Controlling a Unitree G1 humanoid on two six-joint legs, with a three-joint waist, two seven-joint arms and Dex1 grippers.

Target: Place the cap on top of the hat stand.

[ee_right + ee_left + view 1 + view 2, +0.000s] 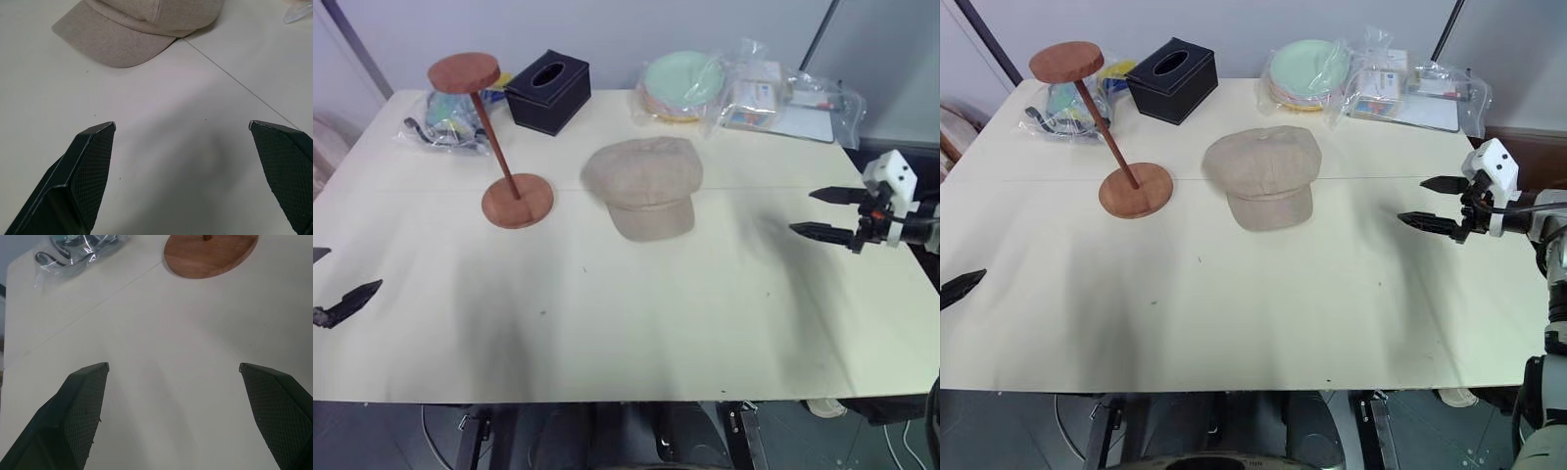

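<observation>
The beige cap [645,182] lies flat on the cream table [626,323], brim toward me, just right of centre; its brim [115,40] appears in the right wrist view. To its left the reddish-brown hat stand [499,137] is upright, with a bare top disc [464,72] and its round base [210,253] on the table. My right gripper [808,212] hovers open at the table's right edge, pointing left toward the cap and well apart from it. My left gripper [173,367] is open above the table's left front, with one finger [350,300] at the left edge.
Along the far edge stand a black tissue box [548,90], pale green plates in a clear bag [683,83], more bagged items [783,98] to the right, and a plastic bag with a cable [445,122] behind the stand.
</observation>
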